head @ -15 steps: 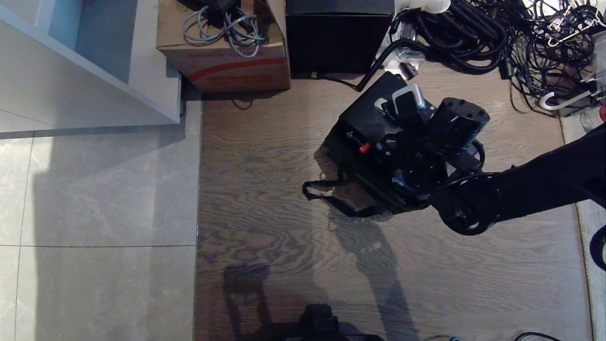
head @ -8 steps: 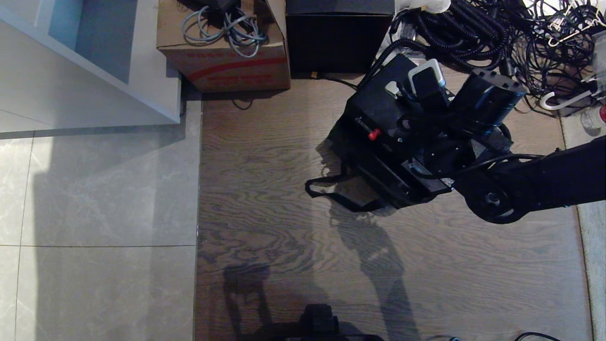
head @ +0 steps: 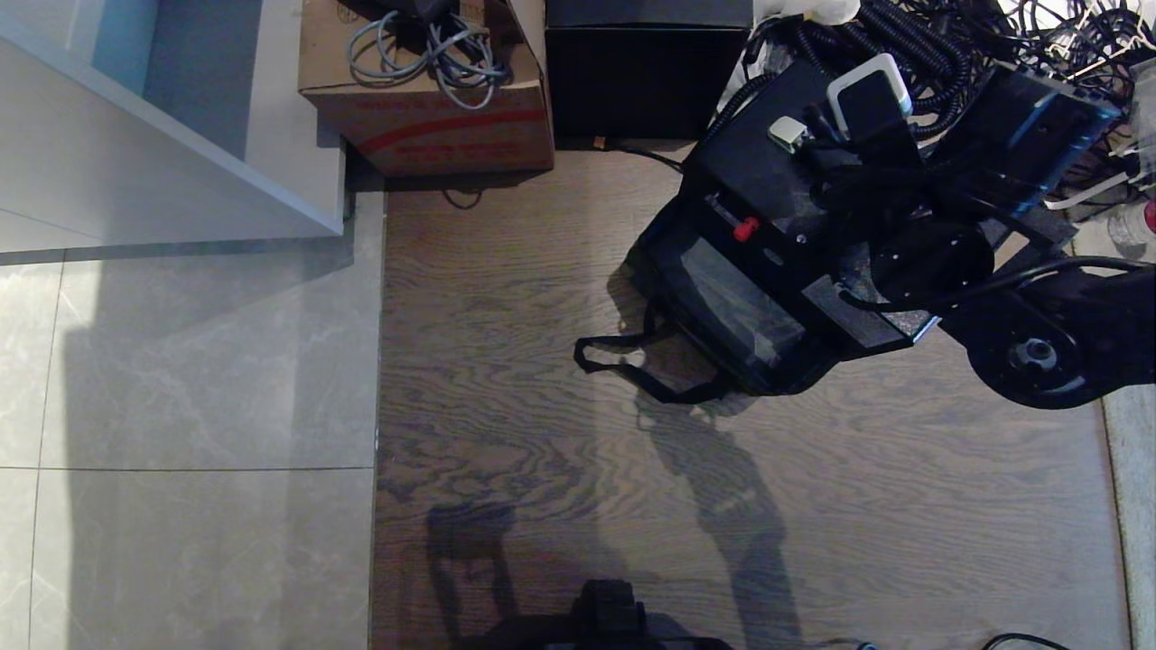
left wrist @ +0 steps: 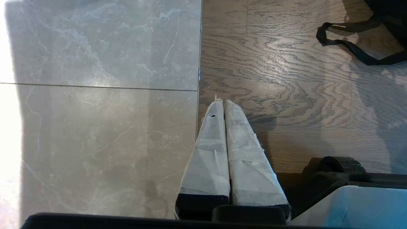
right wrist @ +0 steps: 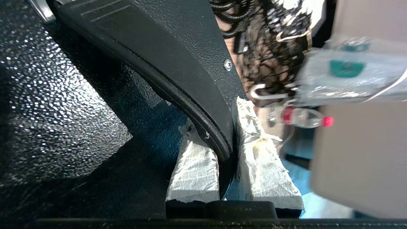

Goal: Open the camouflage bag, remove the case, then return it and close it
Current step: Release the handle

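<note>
Your right gripper (right wrist: 227,149) is clamped on the black handle (right wrist: 178,63) of the case (head: 768,194), one padded finger on each side of the grip, and the case hangs from it up above the camouflage bag (head: 722,316), tilted, on the right side of the scene. You can see the small red part (head: 746,228) on the case's side facing left and the silver handle end (head: 787,134) on top. Below it the bag sits open on the wooden floor (head: 542,451), its black strap (head: 623,361) looped out to the left across the boards. Your left gripper (left wrist: 222,105) is parked low and near, its two wrapped fingers (left wrist: 210,152) pressed together with nothing between them, hovering over the seam where the grey tiles (head: 181,361) meet the wood. Far off, against the back, you have a cardboard box (head: 424,90) with cables in it, a plain black box (head: 646,77) right beside it, and a heap of black cables (head: 903,63) on the far right behind the lifted case. A small clear bottle with a red cap (right wrist: 305,117) lies near that heap.
</note>
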`<state>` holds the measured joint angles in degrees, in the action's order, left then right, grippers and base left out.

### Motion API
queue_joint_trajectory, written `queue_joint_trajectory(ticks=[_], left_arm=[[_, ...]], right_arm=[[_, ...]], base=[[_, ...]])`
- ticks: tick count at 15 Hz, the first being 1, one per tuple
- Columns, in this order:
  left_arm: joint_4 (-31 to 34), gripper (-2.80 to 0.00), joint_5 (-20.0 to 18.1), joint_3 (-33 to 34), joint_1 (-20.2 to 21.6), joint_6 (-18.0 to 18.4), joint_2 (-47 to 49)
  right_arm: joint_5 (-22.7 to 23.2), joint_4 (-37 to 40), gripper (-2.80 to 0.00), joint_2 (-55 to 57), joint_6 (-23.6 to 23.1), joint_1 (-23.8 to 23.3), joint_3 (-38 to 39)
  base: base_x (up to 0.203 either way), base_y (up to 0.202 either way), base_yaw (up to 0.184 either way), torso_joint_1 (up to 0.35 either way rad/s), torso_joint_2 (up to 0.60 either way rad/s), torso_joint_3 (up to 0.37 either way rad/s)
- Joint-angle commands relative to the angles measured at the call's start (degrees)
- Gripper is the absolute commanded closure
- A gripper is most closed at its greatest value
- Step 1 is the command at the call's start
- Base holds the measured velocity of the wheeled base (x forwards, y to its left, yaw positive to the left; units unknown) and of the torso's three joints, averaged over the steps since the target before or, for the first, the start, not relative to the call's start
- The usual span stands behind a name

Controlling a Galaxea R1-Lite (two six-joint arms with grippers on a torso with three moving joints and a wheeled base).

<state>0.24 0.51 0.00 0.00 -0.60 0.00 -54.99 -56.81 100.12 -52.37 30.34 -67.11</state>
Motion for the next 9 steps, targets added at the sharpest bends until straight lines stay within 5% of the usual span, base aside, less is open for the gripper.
queue_joint_trajectory(ticks=[1, 9], left_arm=[[0.0, 0.0, 0.0, 0.0, 0.0, 0.0, 0.0], [0.0, 0.0, 0.0, 0.0, 0.0, 0.0, 0.0]], right_arm=[[-0.4, -0.4, 0.0, -2.7, -2.0, -0.3, 0.4], [0.0, 0.4, 0.0, 1.8, -2.1, -14.2, -3.9]], base=[[0.0, 0.0, 0.0, 0.0, 0.0, 0.0], [0.0, 0.0, 0.0, 0.0, 0.0, 0.0]])
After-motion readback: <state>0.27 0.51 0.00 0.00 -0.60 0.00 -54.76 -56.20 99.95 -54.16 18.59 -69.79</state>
